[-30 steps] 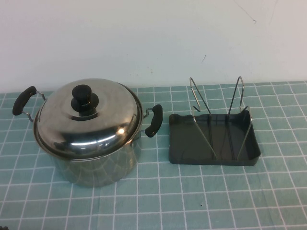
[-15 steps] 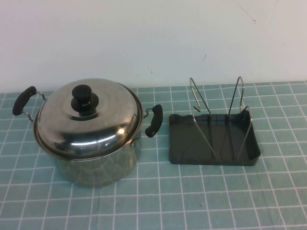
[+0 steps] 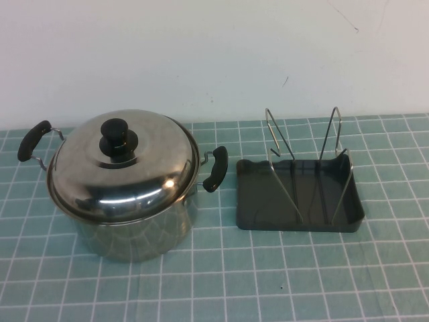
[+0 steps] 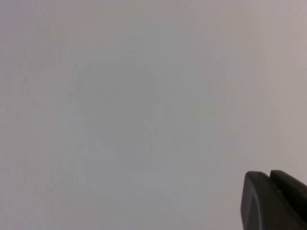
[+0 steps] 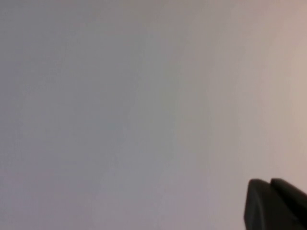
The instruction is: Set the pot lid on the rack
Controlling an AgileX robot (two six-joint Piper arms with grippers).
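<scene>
The pot lid point(image 3: 124, 168), shiny domed steel with a black knob point(image 3: 116, 131), sits on the steel pot point(image 3: 137, 231) at the table's left. The rack point(image 3: 298, 194), a dark grey tray with two tall wire loops point(image 3: 335, 134), stands empty to the pot's right. Neither gripper shows in the high view. In the left wrist view my left gripper point(image 4: 268, 176) shows only two black fingertips pressed together against a blank pale wall. In the right wrist view my right gripper point(image 5: 269, 184) looks the same, fingertips together and holding nothing.
The pot has two black side handles point(image 3: 216, 169), one close to the rack's left edge. The table has a teal cloth with a white grid point(image 3: 281, 275). A white wall point(image 3: 214, 54) stands right behind the pot and rack.
</scene>
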